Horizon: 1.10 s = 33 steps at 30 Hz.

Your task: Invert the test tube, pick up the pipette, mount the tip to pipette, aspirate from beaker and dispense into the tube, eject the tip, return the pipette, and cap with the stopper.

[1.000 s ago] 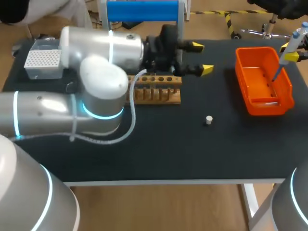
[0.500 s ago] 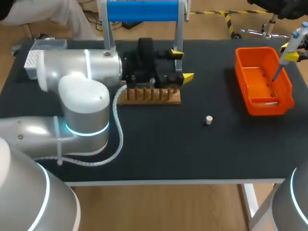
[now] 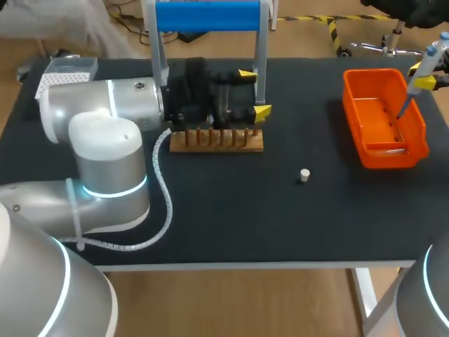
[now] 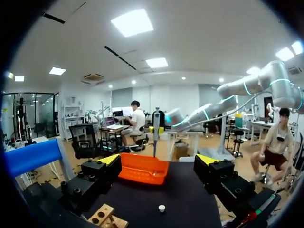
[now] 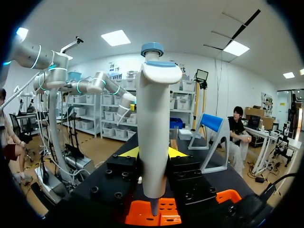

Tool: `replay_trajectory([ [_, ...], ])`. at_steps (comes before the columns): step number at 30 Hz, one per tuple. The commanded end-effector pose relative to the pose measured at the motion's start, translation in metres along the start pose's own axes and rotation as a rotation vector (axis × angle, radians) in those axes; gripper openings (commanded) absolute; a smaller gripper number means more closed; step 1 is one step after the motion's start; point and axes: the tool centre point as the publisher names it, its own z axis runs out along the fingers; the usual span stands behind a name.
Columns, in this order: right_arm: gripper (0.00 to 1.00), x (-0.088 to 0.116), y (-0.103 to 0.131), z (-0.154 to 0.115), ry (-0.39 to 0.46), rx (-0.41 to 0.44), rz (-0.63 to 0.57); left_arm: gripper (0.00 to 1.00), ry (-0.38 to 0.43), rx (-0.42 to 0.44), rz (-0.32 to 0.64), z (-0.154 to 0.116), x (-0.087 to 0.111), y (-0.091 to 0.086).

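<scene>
Clamped at its thick barrel in the right tool (image 5: 153,152), above the orange bin (image 3: 384,71): pipette (image 5: 153,118), probably light, stiff, smooth; nozzle fragile. Wide open over the wooden rack (image 3: 217,140): left tool (image 4: 159,159).

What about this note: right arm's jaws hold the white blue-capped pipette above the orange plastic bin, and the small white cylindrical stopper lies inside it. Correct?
No. The head view shows the small white cylindrical stopper on the black tabletop, apart from the orange plastic bin. The rest stands: the right arm's jaws hold the white blue-capped pipette above that bin.
</scene>
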Motion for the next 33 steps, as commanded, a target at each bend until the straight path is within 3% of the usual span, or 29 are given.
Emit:
replay_trajectory([
  [1,0.0,0.0003,0.0013,-0.0007,0.002,0.004,0.001,1.0,-0.004,0.023,-0.001,-0.0037,-0.0013,0.0017],
  [12,0.0,0.0003,0.0013,-0.0007,0.002,0.004,0.001,1.0,-0.022,-0.021,-0.021,-0.0079,-0.0014,0.0025],
  [33,0.0,0.0003,0.0013,-0.0007,0.002,0.004,0.001,1.0,-0.022,-0.021,-0.021,-0.0079,-0.0014,0.0025],
])
